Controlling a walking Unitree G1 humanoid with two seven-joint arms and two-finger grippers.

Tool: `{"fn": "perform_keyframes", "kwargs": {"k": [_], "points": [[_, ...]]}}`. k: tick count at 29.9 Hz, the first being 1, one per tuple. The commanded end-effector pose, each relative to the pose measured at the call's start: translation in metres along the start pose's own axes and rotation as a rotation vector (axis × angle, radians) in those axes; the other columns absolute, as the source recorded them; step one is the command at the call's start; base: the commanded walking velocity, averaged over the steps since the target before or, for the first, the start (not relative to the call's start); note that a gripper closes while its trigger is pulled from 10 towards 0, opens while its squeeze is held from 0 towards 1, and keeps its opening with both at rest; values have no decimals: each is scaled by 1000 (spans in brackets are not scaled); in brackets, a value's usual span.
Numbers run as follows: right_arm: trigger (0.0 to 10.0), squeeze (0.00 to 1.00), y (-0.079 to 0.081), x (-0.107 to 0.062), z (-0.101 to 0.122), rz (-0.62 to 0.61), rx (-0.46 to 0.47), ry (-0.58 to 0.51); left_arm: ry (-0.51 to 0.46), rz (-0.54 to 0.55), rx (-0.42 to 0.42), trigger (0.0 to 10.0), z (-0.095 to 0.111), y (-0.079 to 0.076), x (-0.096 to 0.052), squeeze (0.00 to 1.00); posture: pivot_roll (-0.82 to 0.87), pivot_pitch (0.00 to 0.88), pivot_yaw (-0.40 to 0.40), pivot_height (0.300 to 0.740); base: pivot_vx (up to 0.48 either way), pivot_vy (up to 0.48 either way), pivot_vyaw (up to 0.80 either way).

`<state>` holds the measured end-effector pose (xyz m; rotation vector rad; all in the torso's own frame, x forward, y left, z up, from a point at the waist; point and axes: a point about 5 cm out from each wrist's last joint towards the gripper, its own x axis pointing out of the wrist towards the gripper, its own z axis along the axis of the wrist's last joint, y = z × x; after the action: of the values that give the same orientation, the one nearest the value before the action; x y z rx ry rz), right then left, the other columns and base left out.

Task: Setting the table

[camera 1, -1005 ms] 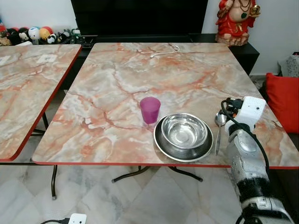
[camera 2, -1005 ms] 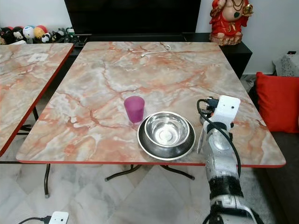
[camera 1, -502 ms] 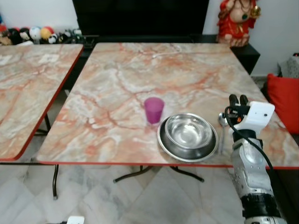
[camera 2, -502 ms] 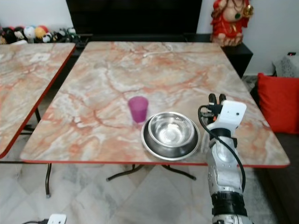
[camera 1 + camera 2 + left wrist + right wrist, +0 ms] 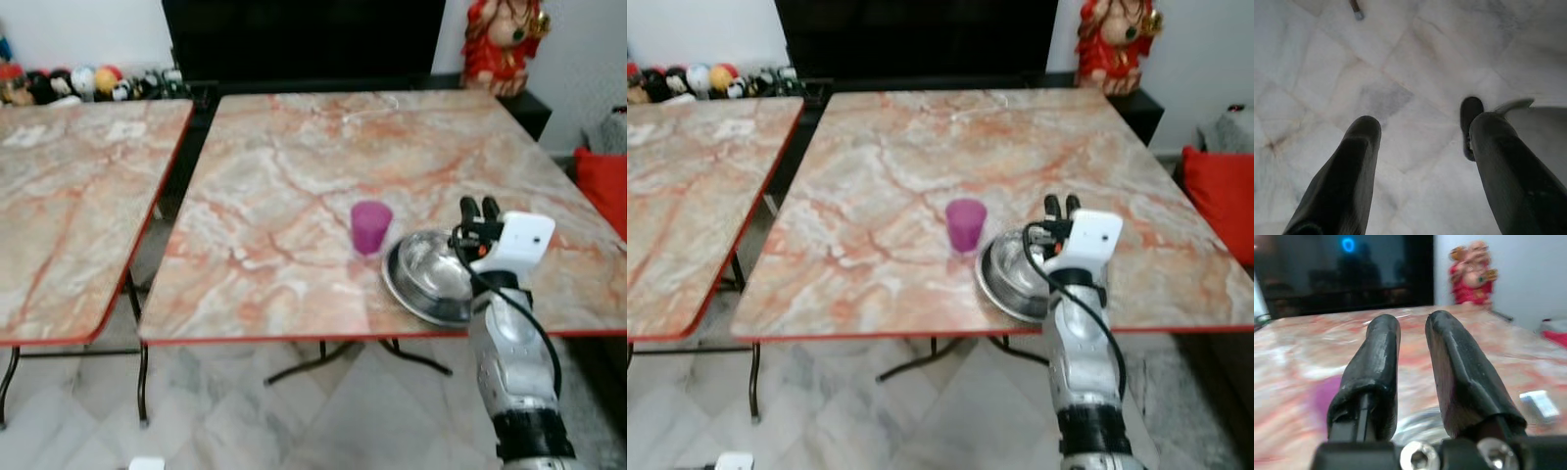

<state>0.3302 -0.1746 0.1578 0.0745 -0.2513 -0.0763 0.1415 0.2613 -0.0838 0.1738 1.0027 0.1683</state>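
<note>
My left gripper [image 5: 1418,142] hangs idle over the pale floor tiles, its fingers spread apart with nothing between them.

On the marble table [image 5: 294,176], going left to right, the purple cup [image 5: 371,227] stands upright some way back from the front edge, and just right of it, close but not clearly touching, sits the steel bowl [image 5: 431,275] nested in a steel plate [image 5: 416,300] (both shiny, round, empty as far as I can see).

My right gripper [image 5: 478,210] is raised above the bowl's right rim, fingers pointing toward the far side, drawn near each other with a narrow gap and holding nothing. So the bowl lies just below and slightly left of my jaws, and my right arm is plainly the nearer one. Being round, it offers no long axis.
</note>
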Motion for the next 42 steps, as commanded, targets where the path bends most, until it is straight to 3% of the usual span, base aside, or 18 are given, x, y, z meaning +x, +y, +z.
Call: {"fn": "perform_keyframes", "kwargs": {"k": [1, 14, 21, 30, 42], "points": [[10000, 0, 15, 3, 6, 54, -4, -20, 26, 5, 5, 10000, -7, 3, -2, 0, -70, 13, -3, 740, 0, 480, 0], [10000, 0, 19, 2, 4, 59, -16, -13, 38, -6, 14, 10000, -16, -5, -3, 0, -67, 0, -9, 740, 0, 480, 0], [10000, 0, 23, 2, 3, 76, -9, -10, 52, 1, 16, 10000, -23, 3, -6, 0, -67, 0, -15, 740, 0, 480, 0], [10000, 0, 34, 0, 0, 102, 8, 5, 43, -3, 17, 10000, -15, -1, -3, 0, -63, 0, -19, 740, 0, 480, 0], [10000, 0, 32, 2, 0, 96, 4, 12, 39, -4, 1, 10000, -13, -8, -2, 0, -61, 0, -25, 740, 0, 480, 0]]}}
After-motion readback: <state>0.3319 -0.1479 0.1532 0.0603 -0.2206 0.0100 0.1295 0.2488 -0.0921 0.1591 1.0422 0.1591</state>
